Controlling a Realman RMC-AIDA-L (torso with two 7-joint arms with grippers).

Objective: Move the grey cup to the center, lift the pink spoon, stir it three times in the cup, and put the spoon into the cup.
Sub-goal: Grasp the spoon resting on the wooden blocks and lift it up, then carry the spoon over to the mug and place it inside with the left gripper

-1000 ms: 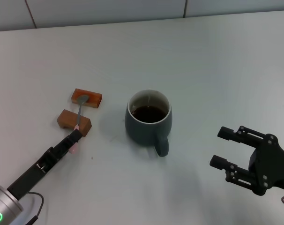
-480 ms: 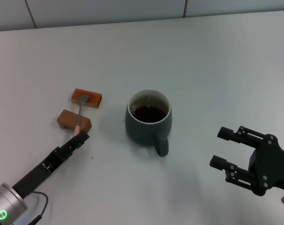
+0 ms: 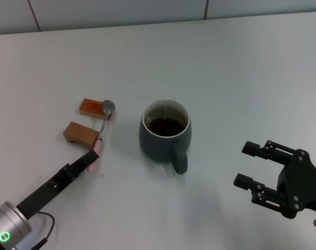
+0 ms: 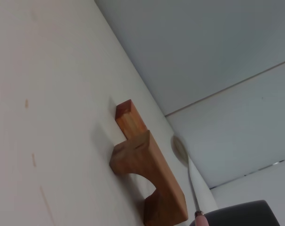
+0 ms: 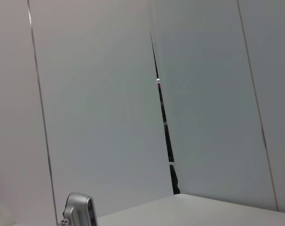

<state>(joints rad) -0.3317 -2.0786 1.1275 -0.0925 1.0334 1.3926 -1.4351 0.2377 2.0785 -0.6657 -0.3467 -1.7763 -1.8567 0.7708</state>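
The grey cup stands mid-table holding dark liquid, its handle pointing toward the front edge. Left of it, my left gripper is closing on the pink end of the pink spoon. The spoon slants up and away from the gripper, and its metal bowl hovers beside the far block. In the left wrist view the spoon runs past the blocks, clear of them. My right gripper rests open and empty at the right front, well apart from the cup.
Two orange-brown blocks lie left of the cup, the far block and the near block; the near block also shows in the left wrist view. A tiled wall runs along the back of the table.
The spoon has come off the two blocks and swung right toward the cup, its bowl now beside the far block. My left gripper shifted slightly right. The right arm stayed still.
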